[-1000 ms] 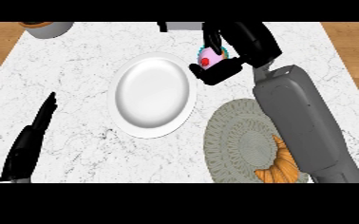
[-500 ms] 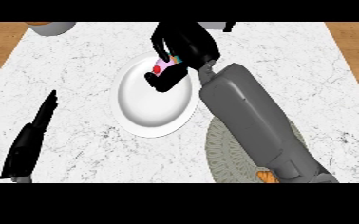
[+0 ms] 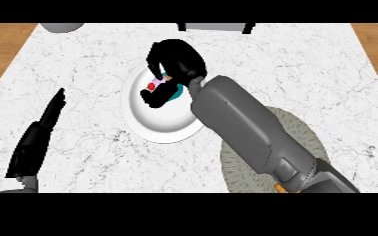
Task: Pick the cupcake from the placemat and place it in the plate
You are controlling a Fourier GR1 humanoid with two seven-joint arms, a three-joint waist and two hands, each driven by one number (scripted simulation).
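Black right hand (image 3: 176, 65) half hides cupcake (image 3: 156, 85) over plate (image 3: 159, 125).

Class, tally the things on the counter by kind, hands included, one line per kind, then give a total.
Hands: 2, the left hand and the right hand
Plates: 1, the plate
Cupcakes: 1, the cupcake
Placemats: 1, the placemat
Croissants: 1, the croissant
Total: 6

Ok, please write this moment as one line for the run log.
phase: placing | right hand: shut on cupcake, over plate | left hand: open, resting at left | placemat: holding croissant
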